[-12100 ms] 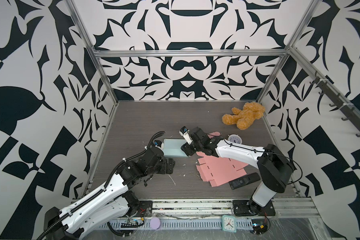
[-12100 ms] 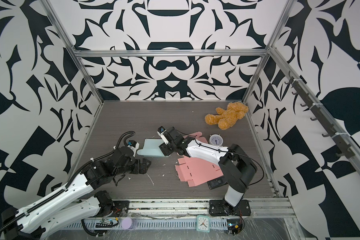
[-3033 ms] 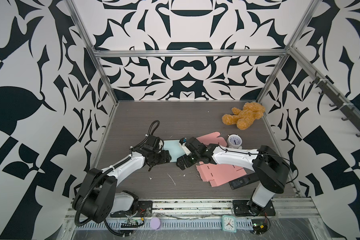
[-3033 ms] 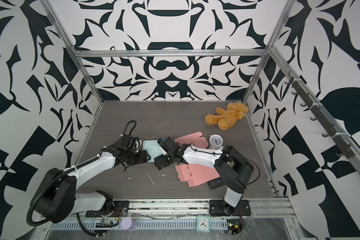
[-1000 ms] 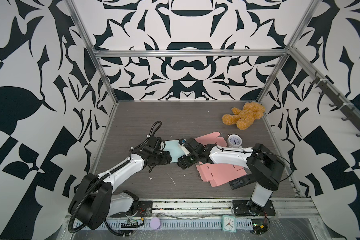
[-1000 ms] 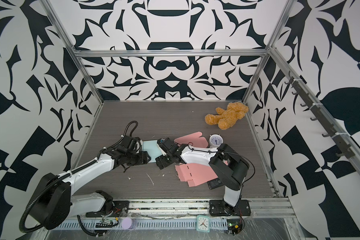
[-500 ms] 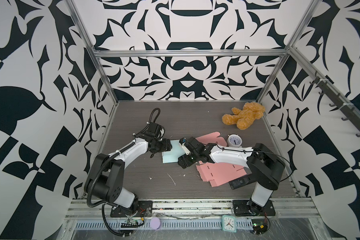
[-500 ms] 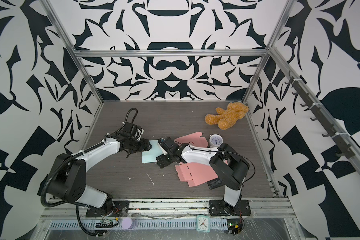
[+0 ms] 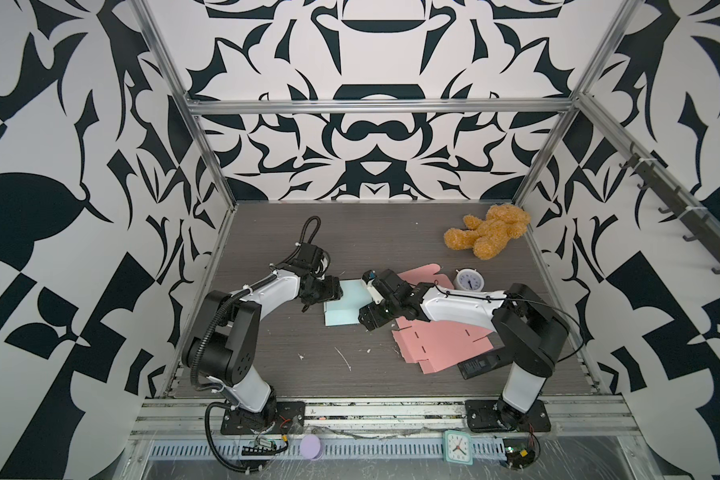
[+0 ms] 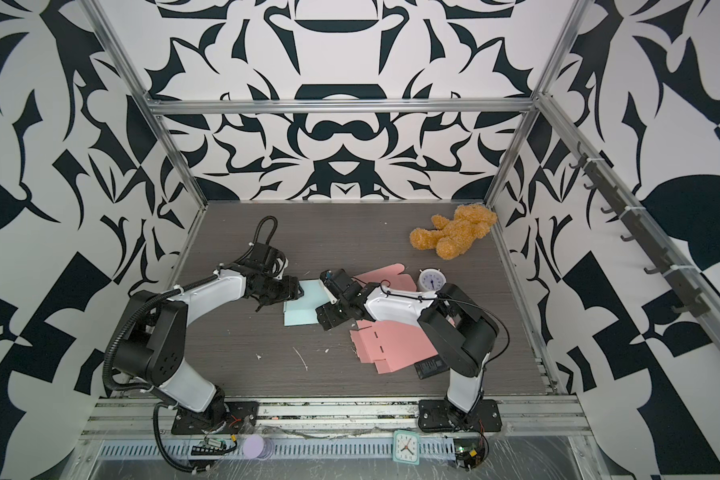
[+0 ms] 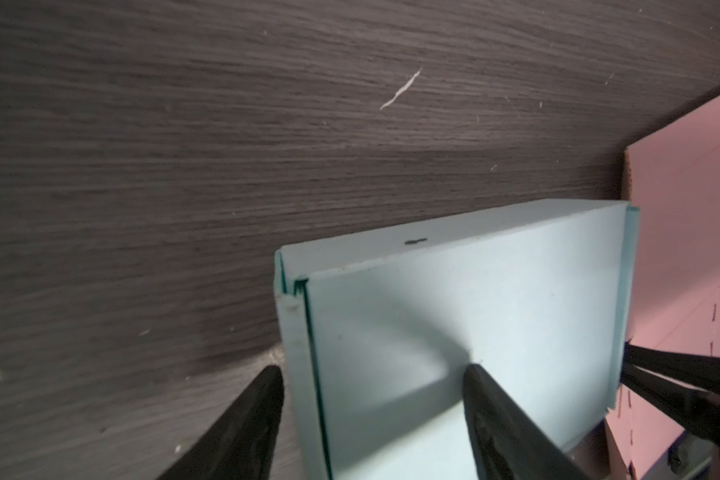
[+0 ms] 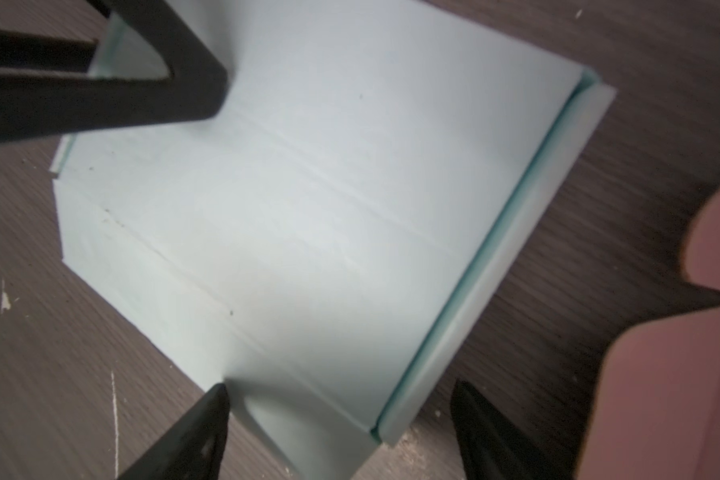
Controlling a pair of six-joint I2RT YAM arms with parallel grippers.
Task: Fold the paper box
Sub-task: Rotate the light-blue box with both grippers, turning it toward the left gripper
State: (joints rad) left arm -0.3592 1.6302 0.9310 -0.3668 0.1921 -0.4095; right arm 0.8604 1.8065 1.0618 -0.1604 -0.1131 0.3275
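A light blue paper box [image 9: 345, 308] [image 10: 303, 308] lies on the dark table in both top views, its panels partly folded. My left gripper [image 9: 336, 291] [image 10: 297, 291] is at its far left corner. In the left wrist view my left gripper [image 11: 371, 399] is open, one finger outside the box's side wall [image 11: 298, 374] and the other over the top panel. My right gripper [image 9: 367, 321] [image 10: 324, 319] is at the box's right edge. In the right wrist view it [image 12: 341, 419] stands open astride a box corner [image 12: 375, 428].
Flat pink box blanks [image 9: 441, 343] lie right of the blue box. A small round clock [image 9: 469, 282], a teddy bear [image 9: 489, 232] and a black remote [image 9: 481, 365] sit on the right side. White scraps [image 9: 344, 357] dot the front.
The left arm has swung toward the back, bringing its gripper to the box's far left corner. A blue panel now stretches toward the front. The right gripper has come down and opened wider.
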